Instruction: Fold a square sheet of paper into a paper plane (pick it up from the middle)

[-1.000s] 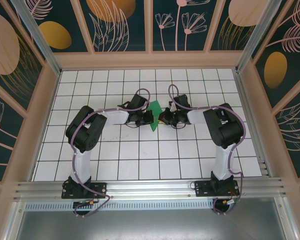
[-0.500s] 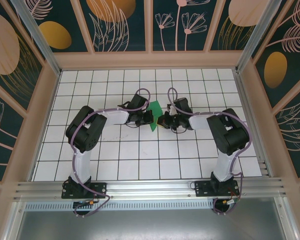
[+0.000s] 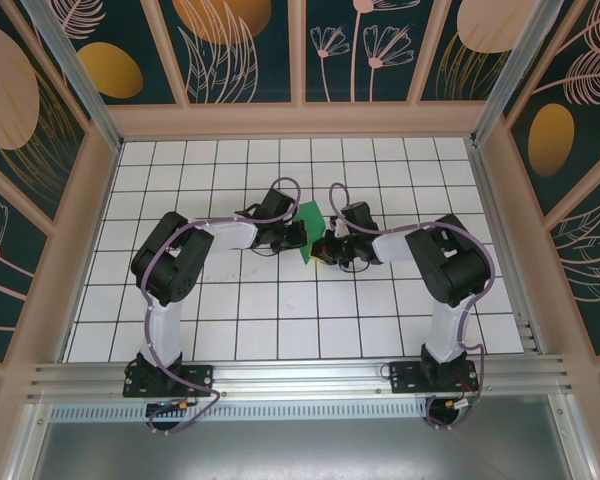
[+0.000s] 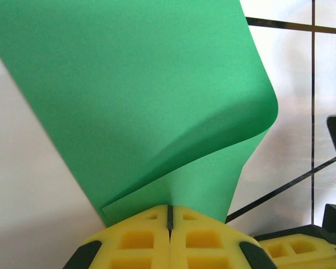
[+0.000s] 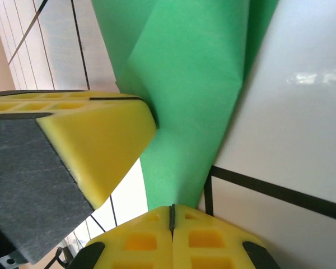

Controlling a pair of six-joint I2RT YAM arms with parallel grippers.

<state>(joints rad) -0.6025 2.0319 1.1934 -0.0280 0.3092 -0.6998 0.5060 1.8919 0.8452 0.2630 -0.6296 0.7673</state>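
Pinching bright green sheet of paper point(image 4: 134, 101) | left tool point(image 4: 169, 216) clenched on its curled edge | right tool point(image 5: 172, 216) shut and sliding over creased, folded layers

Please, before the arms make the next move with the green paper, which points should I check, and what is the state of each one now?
1. The left gripper is closed on the green sheet: ok, a folded edge is pinched between its fingers.
2. The right gripper is shut and pressing on the green sheet: ok.
3. The sheet is held by the left gripper: ok in the top view.
4. The fold is pressed to a sharp crease: not ok, the left wrist view shows a soft, rounded bend.
5. The edges are lined up: cannot tell.
6. The grippers are clear of each other: cannot tell, they are very close.
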